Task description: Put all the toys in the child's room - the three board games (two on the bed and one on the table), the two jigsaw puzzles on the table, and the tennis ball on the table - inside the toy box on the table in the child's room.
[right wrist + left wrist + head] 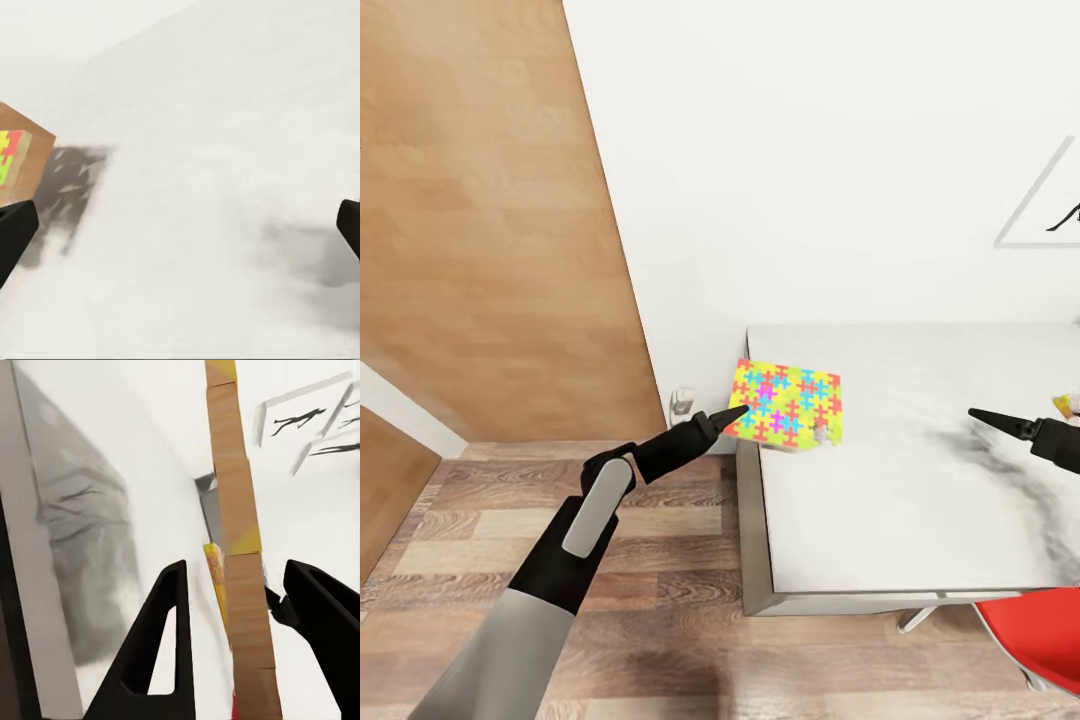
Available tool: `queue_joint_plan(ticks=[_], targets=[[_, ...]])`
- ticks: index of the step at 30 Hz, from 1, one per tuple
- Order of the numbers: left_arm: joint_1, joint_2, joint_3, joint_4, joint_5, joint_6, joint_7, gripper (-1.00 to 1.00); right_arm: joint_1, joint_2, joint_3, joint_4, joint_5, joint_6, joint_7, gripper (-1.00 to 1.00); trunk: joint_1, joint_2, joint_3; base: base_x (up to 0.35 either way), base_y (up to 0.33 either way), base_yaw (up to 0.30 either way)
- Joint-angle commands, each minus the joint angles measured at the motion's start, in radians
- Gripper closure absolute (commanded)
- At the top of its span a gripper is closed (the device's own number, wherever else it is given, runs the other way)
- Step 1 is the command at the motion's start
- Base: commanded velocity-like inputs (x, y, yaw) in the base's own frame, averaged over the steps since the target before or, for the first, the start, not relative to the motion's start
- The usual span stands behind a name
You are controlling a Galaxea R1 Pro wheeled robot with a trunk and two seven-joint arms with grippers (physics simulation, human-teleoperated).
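The left gripper (738, 412) jaws hold the puzzle (787, 403), raised above the desk (920, 500) at its left edge; right gripper (975, 413) jaws are parted, empty.

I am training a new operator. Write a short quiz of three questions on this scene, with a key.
1. True or false: the right gripper holds the multicoloured flat square jigsaw puzzle.
2. In the left wrist view, where is the puzzle's brown edge? A: outside both fingers. B: between the fingers of the left gripper. C: under the table.
3. Missing word: in the head view, the red chair stands at the near ___ corner of the pale grey table.

Key: 1 false; 2 B; 3 right.
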Motion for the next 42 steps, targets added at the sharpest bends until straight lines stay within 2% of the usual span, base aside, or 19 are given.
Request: queue_joint_plan(ticks=[1, 10, 12, 17, 42], targets=[[0.003, 0.000, 0.001, -0.009, 0.003, 0.008, 0.000, 1.00, 0.005, 0.001, -0.002, 0.000, 0.007, 0.005, 0.016, -1.00, -0.004, 0.007, 0.003, 0.000, 0.000, 0.000], [0.016, 0.001, 0.004, -0.047, 0.003, 0.017, 0.004, 1.00, 0.027, 0.004, -0.004, 0.000, 0.011, 0.005, 0.041, -1.00, -0.038, 0.070, 0.031, 0.000, 0.000, 0.000], [0.027, 0.013, -0.007, -0.058, -0.004, 0.010, -0.007, 1.00, 0.028, -0.005, -0.015, -0.002, 0.022, 0.005, 0.038, -1.00, -0.038, 0.070, 0.031, 0.000, 0.000, 0.000], [0.034, 0.014, -0.009, -0.069, -0.004, 0.010, -0.012, 1.00, 0.027, -0.005, -0.043, -0.002, 0.027, 0.005, 0.038, -1.00, -0.038, 0.070, 0.031, 0.000, 0.000, 0.000], [0.034, 0.014, -0.009, -0.069, -0.004, 0.010, -0.012, 1.00, 0.027, -0.005, -0.043, -0.002, 0.027, 0.005, 0.038, -1.00, -0.038, 0.070, 0.031, 0.000, 0.000, 0.000]])
